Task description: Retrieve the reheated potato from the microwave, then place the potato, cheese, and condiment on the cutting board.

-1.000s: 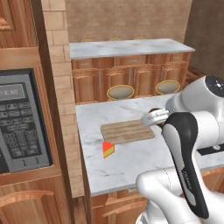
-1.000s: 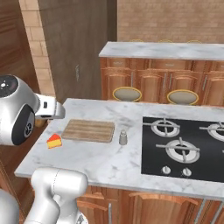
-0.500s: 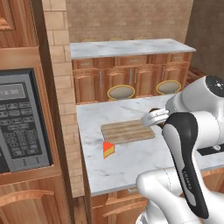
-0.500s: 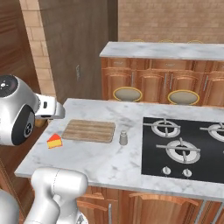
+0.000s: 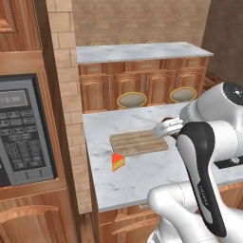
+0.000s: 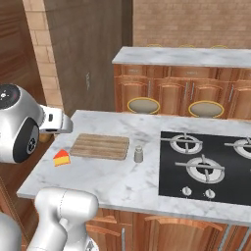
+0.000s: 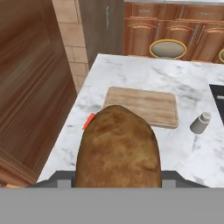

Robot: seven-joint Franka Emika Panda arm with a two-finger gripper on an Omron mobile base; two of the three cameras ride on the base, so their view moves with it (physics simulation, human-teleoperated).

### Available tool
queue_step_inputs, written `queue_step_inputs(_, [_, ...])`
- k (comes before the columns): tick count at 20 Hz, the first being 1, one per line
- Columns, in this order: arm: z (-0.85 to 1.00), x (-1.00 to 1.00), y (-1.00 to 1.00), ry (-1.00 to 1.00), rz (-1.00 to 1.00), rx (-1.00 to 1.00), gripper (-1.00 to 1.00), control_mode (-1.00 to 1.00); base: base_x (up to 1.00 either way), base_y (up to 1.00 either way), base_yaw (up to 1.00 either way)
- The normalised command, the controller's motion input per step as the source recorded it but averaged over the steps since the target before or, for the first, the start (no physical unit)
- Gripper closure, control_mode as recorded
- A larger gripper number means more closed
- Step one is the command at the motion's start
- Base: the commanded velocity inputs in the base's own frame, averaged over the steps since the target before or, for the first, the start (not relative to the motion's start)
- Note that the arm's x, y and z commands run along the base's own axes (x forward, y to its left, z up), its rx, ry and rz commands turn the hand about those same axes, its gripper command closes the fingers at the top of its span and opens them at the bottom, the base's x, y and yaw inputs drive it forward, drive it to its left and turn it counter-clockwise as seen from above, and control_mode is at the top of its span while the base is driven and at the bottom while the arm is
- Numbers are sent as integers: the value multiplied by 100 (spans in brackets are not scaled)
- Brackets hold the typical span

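Observation:
The potato, brown and rough-skinned, looms large in the hand view with my gripper shut on it; its fingertips are hidden behind the potato. I hold it above the island counter, short of the light-wood cutting board. The orange-yellow cheese lies on the counter just left of the board. Right of the board stands the pale condiment. The microwave is built into the wall at far left, keypad facing me.
A black gas hob takes up the right half of the island. Two round stools stand behind it, before a back counter. A brick column borders the island's left end.

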Motion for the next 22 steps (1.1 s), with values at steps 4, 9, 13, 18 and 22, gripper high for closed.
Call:
queue_step_inputs(4, [0, 0, 0, 0, 0, 0, 100, 100, 0, 0, 0])
queue_step_inputs(9, [0, 0, 0, 0, 0, 0, 100, 100, 0, 0, 0])
queue_step_inputs(13, [0, 0, 0, 0, 0, 0, 100, -100, 0, 0, 0])
queue_step_inputs(18, [0, 0, 0, 0, 0, 0, 100, -100, 0, 0, 0])
queue_step_inputs(22, [0, 0, 0, 0, 0, 0, 100, -100, 0, 0, 0])
